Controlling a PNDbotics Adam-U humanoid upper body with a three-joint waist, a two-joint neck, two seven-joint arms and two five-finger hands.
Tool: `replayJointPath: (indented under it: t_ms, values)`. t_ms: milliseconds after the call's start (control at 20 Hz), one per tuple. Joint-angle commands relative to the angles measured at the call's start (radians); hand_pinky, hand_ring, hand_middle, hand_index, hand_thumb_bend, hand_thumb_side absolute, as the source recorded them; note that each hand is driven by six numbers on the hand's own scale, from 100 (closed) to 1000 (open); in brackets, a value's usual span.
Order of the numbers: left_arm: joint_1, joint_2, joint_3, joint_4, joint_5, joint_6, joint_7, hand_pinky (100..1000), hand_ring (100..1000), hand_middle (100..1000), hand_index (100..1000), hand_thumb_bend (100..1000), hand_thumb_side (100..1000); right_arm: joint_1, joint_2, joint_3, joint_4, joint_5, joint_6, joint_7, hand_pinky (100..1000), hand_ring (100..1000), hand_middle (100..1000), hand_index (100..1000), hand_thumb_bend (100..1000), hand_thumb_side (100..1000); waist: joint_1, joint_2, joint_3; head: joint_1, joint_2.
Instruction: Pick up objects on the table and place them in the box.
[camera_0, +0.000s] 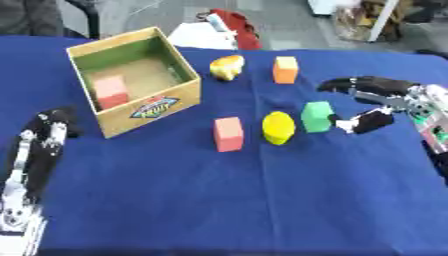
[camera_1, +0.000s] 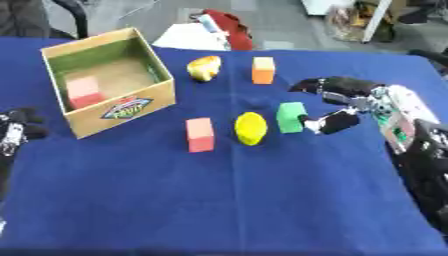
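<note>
The table (camera_0: 219, 200) carries a blue cover. The box (camera_0: 153, 107) stands far left, open-topped, with one pink block (camera_0: 110, 91) already inside. Five objects remain outside, so the task appears to be at an early stage: a pink block (camera_0: 228, 133), a yellow block (camera_0: 277, 128) and a green block (camera_0: 317, 116) in the near row, a yellow-orange object (camera_0: 227, 67) and an orange block (camera_0: 285, 69) in the far row.

The right hand (camera_0: 378, 102) reaches toward the green block from the right, fingers (camera_0: 346, 83) spread wide above and beyond it, thumb tip just beside its right face. Contact cannot be confirmed. The left hand (camera_0: 39, 150) rests open, near left.
</note>
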Motion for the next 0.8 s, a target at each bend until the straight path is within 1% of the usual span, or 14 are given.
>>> replayJointPath:
  t_ms: [50, 450, 800]
  values:
    - [-0.006, 0.017, 0.001, -0.014, 0.0, -0.001, -0.002, 681, 582, 596, 764, 100, 738, -0.028, -0.008, -0.015, 0.014, 0.026, 0.002, -0.015, 863, 914, 946, 1000, 100, 548, -0.009, -0.027, 0.001, -0.003, 0.005]
    - [-0.006, 0.016, 0.001, -0.014, 0.0, -0.001, -0.003, 681, 582, 595, 764, 100, 739, -0.045, 0.019, -0.032, 0.062, 0.082, 0.01, -0.062, 861, 912, 947, 1000, 100, 525, -0.007, -0.026, 0.001, -0.007, 0.005]
    - [-0.006, 0.016, 0.001, -0.014, 0.0, -0.001, -0.003, 681, 581, 595, 764, 100, 739, -0.03, 0.006, -0.036, 0.077, 0.099, 0.007, -0.088, 859, 911, 947, 1000, 100, 515, -0.008, -0.025, 0.002, -0.01, 0.005]
